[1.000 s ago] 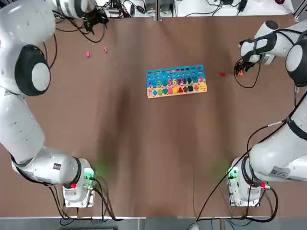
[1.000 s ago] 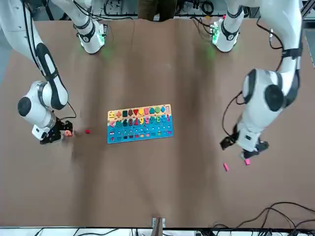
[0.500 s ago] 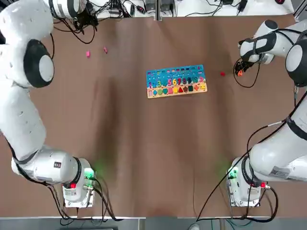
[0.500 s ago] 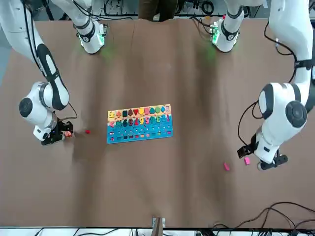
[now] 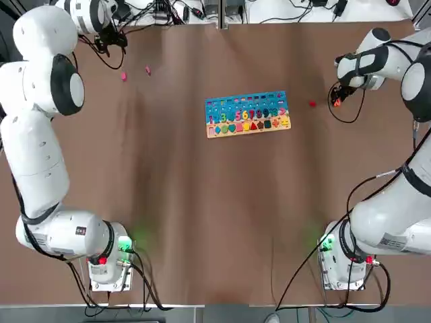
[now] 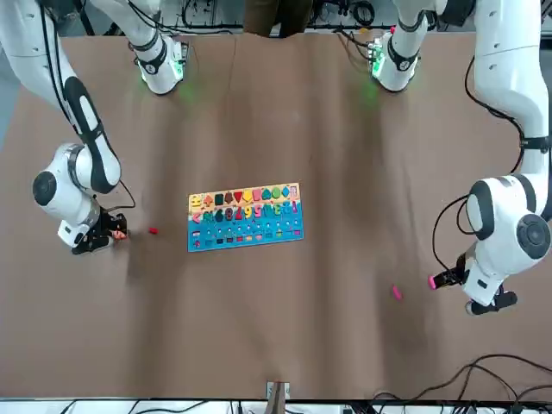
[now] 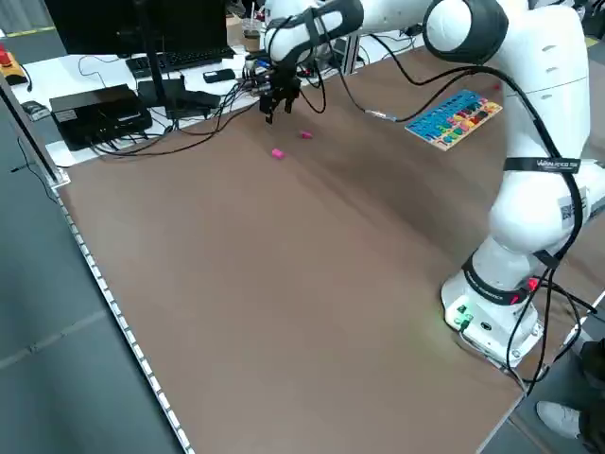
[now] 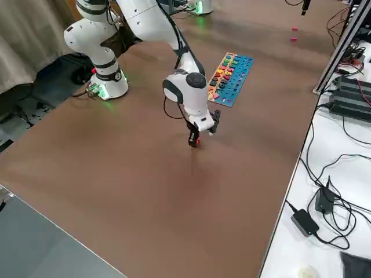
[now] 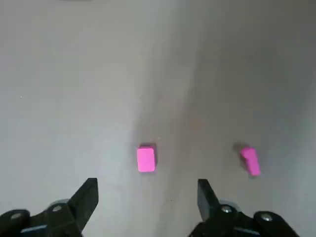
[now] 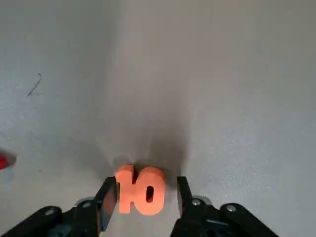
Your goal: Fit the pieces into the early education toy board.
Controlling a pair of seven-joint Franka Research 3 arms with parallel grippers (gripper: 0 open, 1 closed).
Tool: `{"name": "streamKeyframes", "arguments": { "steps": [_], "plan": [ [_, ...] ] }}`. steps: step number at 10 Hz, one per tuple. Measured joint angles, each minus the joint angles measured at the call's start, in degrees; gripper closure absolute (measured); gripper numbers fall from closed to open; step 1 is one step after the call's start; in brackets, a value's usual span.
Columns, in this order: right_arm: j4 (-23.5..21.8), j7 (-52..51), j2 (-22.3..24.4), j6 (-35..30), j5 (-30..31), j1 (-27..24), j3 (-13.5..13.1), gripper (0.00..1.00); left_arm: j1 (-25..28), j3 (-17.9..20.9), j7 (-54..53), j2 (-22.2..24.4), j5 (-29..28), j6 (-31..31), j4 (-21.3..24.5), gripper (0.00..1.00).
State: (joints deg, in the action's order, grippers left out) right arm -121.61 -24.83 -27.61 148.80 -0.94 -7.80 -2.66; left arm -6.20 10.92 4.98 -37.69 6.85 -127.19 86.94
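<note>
The early education toy board [image 5: 247, 114] lies flat mid-table, blue band and wooden band full of coloured shapes. My right gripper [image 10: 144, 196] is low over the table right of the board. It is open, with its fingers [image 10: 106, 196] narrowly either side of the orange 10 piece [image 10: 140, 190]; a thin gap shows on one side. The red piece [image 5: 312, 103] lies between that gripper and the board. Two pink pieces [image 5: 123, 76] [image 5: 147, 69] lie far left. My left gripper [image 9: 146, 197] hovers open above one pink piece [image 9: 145, 159]; the other pink piece [image 9: 251, 160] lies beside it.
Cables [image 5: 161, 12] and equipment crowd the far table edge behind the left gripper. A black cable loops off the right wrist [image 5: 347, 114]. Both arm bases [image 5: 108, 259] [image 5: 347, 259] stand at the near edge. Bare brown tabletop surrounds the board.
The left arm came lower and shifted sideways to hover above one of the pink pieces. The right gripper stayed in place while its fingers narrowed around the orange 10.
</note>
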Motion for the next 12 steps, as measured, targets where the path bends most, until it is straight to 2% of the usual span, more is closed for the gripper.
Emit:
{"name": "streamKeyframes", "arguments": {
  "steps": [2, 3, 5, 8, 10, 12],
  "plan": [
    [0.0, 0.0, 0.0, 0.0, 0.0, 0.0, 0.0, 0.46, 0.0, 0.0, -0.8, -2.4, 0.6, -1.8, 0.0, 0.17],
    [0.0, 0.0, 0.0, 0.0, 0.0, 0.0, 0.0, 0.50, 0.0, 0.0, -0.9, -3.7, 0.6, -2.5, 0.0, 0.34],
    [0.0, 0.0, 0.0, 0.0, 0.0, 0.0, 0.1, 0.59, 0.6, 0.1, -1.7, -5.4, 0.6, -3.9, -0.1, 0.48],
    [0.7, 0.0, 0.1, -2.0, -0.5, 0.1, 0.3, 0.58, 1.6, 0.2, -2.6, -5.9, 0.6, -4.2, -0.1, 0.50],
    [5.5, 1.1, 1.8, -12.0, -3.4, 1.9, 1.0, 0.58, 1.4, 0.1, -2.5, -6.1, 0.7, -5.4, -0.1, 0.50],
    [9.5, 7.6, 5.4, -20.3, -4.0, 6.0, 1.3, 0.58, 1.3, 0.0, -2.3, -6.9, 0.9, -6.1, 0.0, 0.50]
  ]
}}
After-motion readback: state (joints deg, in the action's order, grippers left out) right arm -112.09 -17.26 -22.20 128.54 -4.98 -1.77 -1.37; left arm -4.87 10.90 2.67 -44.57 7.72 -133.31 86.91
